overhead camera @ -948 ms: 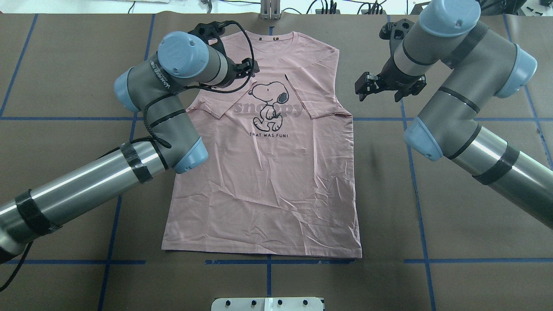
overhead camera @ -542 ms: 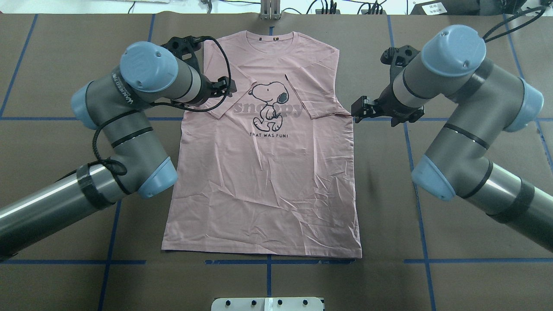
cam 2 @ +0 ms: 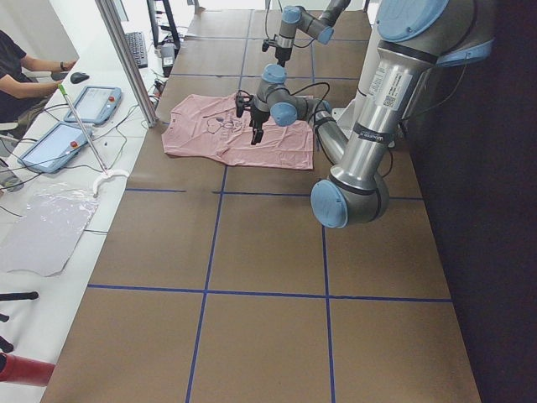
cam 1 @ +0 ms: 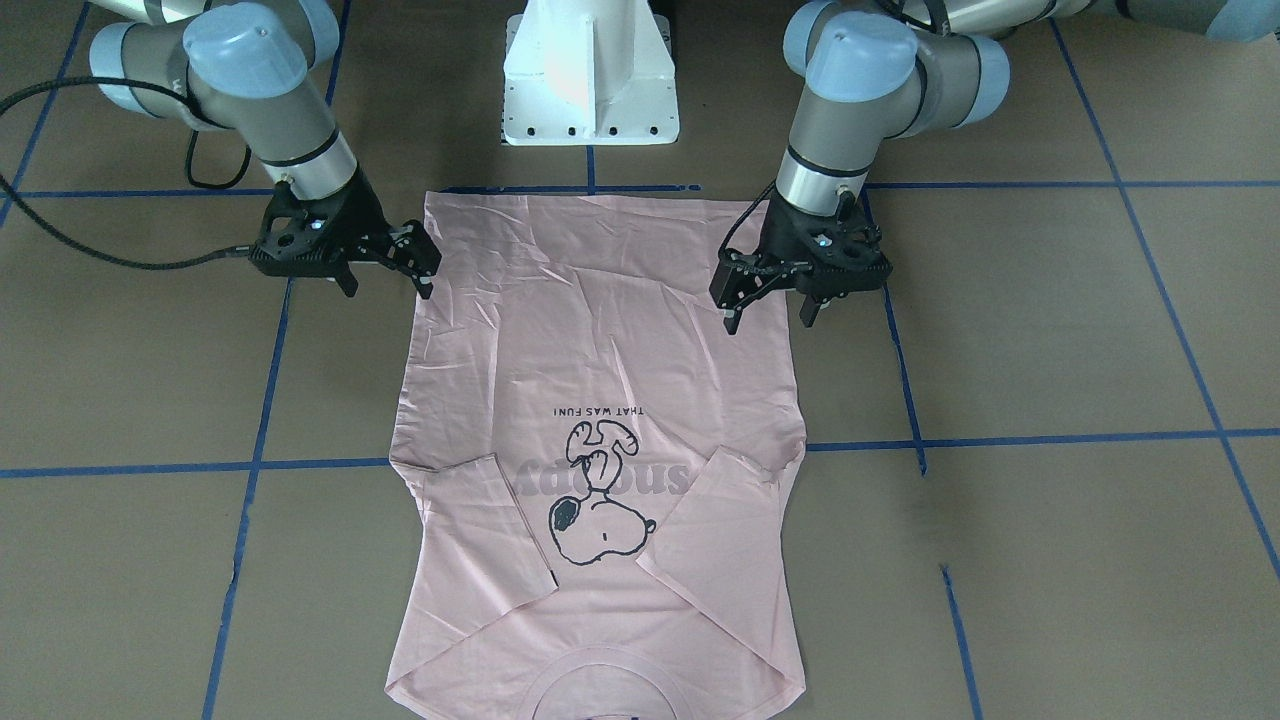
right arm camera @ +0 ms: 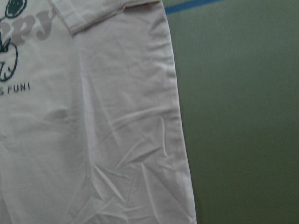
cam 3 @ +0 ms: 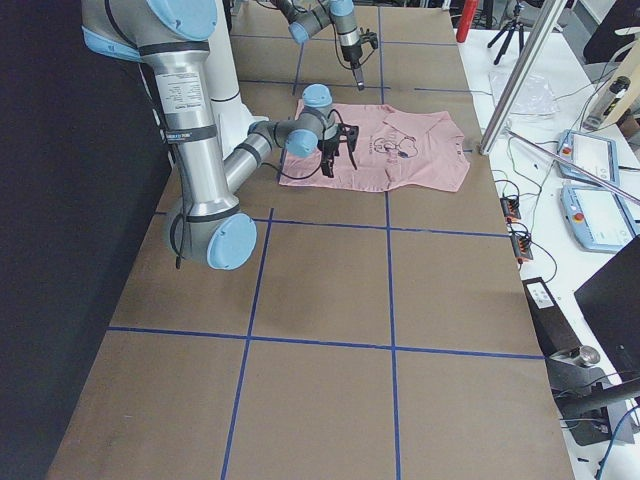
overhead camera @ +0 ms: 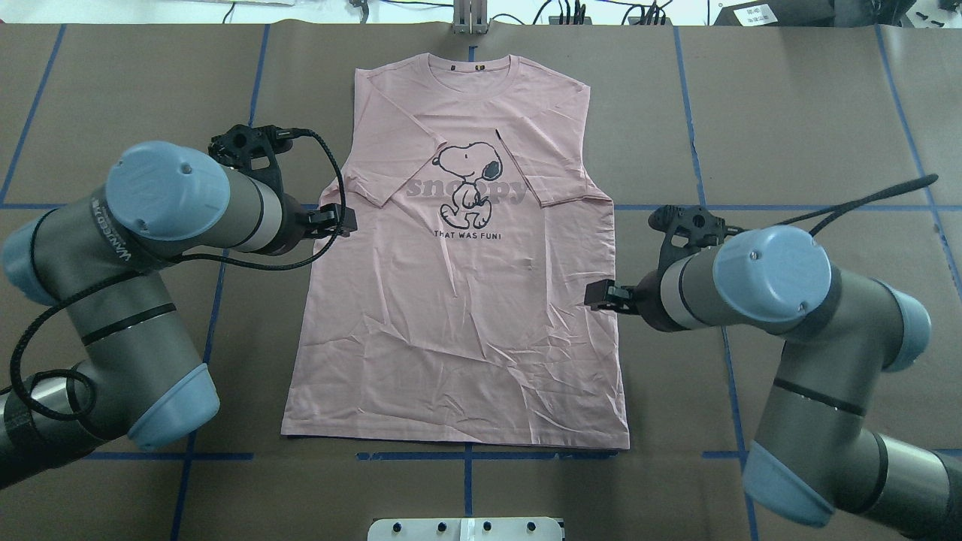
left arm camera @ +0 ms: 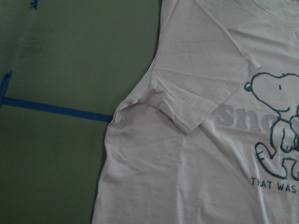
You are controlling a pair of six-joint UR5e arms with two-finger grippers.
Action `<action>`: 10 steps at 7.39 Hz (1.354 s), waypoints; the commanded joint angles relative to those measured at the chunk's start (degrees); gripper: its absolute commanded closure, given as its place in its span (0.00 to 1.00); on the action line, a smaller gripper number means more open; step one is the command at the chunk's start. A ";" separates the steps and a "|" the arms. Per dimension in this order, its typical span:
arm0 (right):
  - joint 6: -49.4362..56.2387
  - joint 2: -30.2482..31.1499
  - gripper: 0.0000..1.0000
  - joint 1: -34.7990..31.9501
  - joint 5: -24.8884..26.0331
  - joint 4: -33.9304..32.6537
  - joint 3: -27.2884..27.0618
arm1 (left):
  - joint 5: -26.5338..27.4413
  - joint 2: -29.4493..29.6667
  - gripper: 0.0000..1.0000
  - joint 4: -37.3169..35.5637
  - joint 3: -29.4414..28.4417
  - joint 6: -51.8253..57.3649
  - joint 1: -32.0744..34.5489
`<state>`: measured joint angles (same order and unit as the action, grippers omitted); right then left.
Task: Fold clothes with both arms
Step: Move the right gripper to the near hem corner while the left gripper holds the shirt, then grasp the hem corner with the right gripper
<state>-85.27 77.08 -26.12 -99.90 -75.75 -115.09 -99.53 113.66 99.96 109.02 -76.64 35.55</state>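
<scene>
Left gripper (overhead camera: 340, 221) stands with its jaws apart and empty, left of centre in the overhead view, just beside the left side edge of the T-shirt (overhead camera: 466, 338) and slightly below the sleeve (overhead camera: 376, 174) that is folded in over the chest. Right gripper (overhead camera: 603, 294) is likewise spread and empty at the opposite side edge, right of centre, but sits lower in the frame, about level with mid-body. The T-shirt lies flat and face up in the middle of the table (overhead camera: 714, 113), with the collar (overhead camera: 470, 69) toward the top of the frame and the hem (overhead camera: 451, 439) toward the bottom. Its long axis therefore runs top to bottom, and the two grippers flank it. The cloth lies inward from each gripper: to the right of the left one and to the left of the right one. Each arm is nearest its own edge, and the right gripper is nearer the hem. Neither wrist view shows a fingertip, so contact with the cloth cannot be confirmed. The next step is judged to be a move further down toward the hem, with the right gripper going to its hem corner.
</scene>
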 commanded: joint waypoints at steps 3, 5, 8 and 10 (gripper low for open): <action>-6.75 3.42 0.00 12.93 10.42 -1.94 -1.89 | 0.74 -0.99 0.00 -0.20 2.42 -0.09 -0.22; -6.66 3.43 0.00 13.38 10.16 -2.03 -1.36 | 0.74 -0.99 0.00 -0.20 2.34 -0.09 -0.22; -6.66 4.13 0.00 14.52 9.64 -2.12 -0.48 | 0.65 -0.99 0.00 -0.12 2.25 0.00 -0.31; -6.75 4.57 0.00 15.49 9.55 -2.21 -0.57 | 0.56 -0.73 0.00 -0.12 2.25 0.00 -0.31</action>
<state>-91.96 81.38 -11.19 -90.26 -77.89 -115.68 -98.89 112.78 99.83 111.28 -76.69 35.25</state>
